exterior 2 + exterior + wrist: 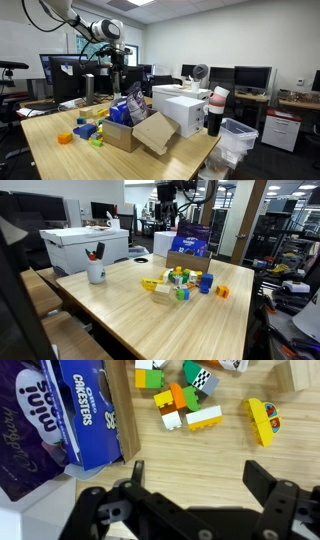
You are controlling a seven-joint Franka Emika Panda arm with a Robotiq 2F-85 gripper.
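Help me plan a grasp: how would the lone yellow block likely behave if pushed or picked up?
The yellow block looks like rigid plastic, so probably stiff and light. It lies apart on the smooth table, so a push would likely slide it. Its rounded end might slip from the open gripper.

Blocks (180, 283) beside box (182, 259), on table (130, 315)

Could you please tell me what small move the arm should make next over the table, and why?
I would probably bring the jaws down a little, drifting toward the toy blocks. The jaws stand open and empty, well above the table. In the wrist view the blocks lie just ahead of them, while the Cakesters packet sits off to one side in its cardboard box.
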